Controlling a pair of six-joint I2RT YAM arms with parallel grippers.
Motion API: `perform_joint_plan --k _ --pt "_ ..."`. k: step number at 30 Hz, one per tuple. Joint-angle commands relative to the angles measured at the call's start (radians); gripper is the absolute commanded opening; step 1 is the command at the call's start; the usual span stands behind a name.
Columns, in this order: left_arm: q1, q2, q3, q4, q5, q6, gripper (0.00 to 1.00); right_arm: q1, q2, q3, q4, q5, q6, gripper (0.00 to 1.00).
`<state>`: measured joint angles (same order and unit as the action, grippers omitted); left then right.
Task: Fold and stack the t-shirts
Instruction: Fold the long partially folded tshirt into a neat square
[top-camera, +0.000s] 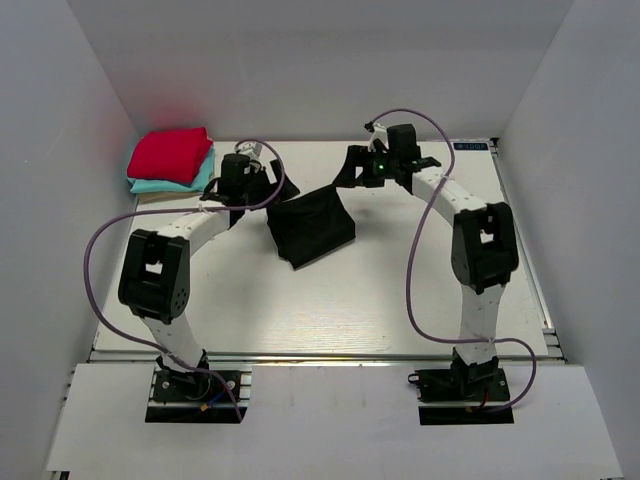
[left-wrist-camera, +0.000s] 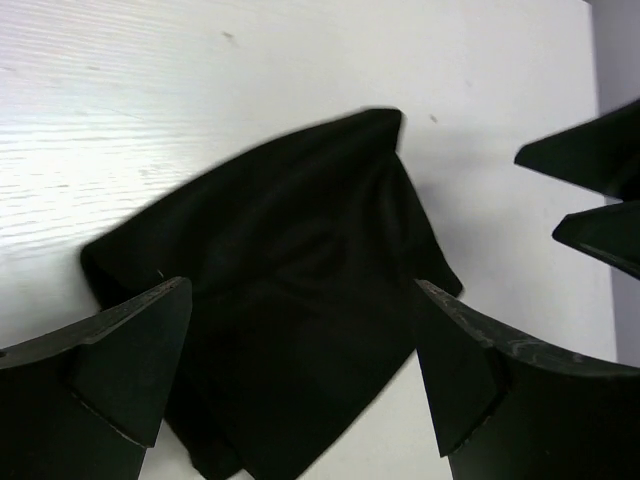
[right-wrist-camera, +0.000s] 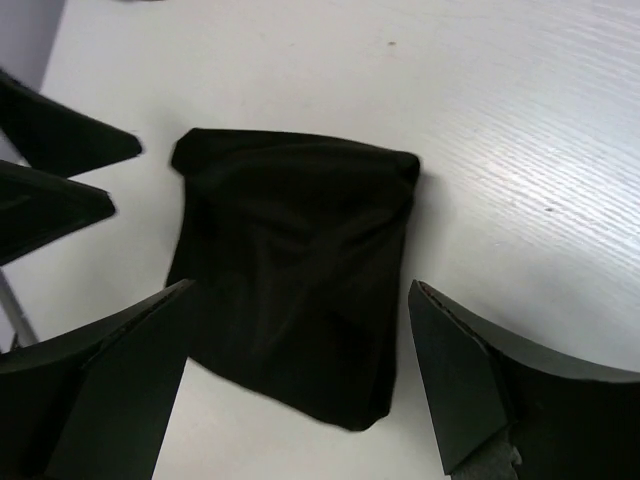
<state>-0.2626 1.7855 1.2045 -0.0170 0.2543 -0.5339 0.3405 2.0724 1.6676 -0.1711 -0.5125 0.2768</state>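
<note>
The black t-shirt (top-camera: 311, 229) lies folded into a small rectangle in the middle of the table. It also shows in the left wrist view (left-wrist-camera: 290, 300) and the right wrist view (right-wrist-camera: 295, 270). A folded red t-shirt (top-camera: 170, 155) lies on a folded teal one (top-camera: 170, 184) at the back left. A tan shirt shows a little under the teal one. My left gripper (top-camera: 272, 186) is open and empty, above the table just left of the black shirt. My right gripper (top-camera: 352, 166) is open and empty, above the table just behind and right of it.
White walls close in the table (top-camera: 330, 310) on the left, back and right. Purple cables loop beside both arms. The red and teal stack sits against the left wall.
</note>
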Motion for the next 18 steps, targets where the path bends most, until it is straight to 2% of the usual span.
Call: perform_joint_plan --k 1,5,11,15,18 --pt "-0.015 -0.057 -0.057 0.08 0.143 0.018 1.0 0.005 -0.086 -0.086 0.058 -0.088 -0.01 0.9" --pt "-0.024 0.003 -0.048 0.126 0.2 0.054 1.0 0.017 -0.055 -0.075 0.056 -0.187 0.001 0.9" --pt "-0.001 0.141 0.03 0.112 0.24 0.068 1.0 0.032 0.095 0.058 0.039 -0.241 0.027 0.9" --pt "0.008 0.232 0.084 0.114 0.197 0.068 1.0 0.038 0.222 0.161 0.135 -0.283 0.106 0.9" --pt "0.02 0.273 0.112 0.097 0.178 0.057 1.0 0.029 0.325 0.23 0.222 -0.252 0.183 0.9"
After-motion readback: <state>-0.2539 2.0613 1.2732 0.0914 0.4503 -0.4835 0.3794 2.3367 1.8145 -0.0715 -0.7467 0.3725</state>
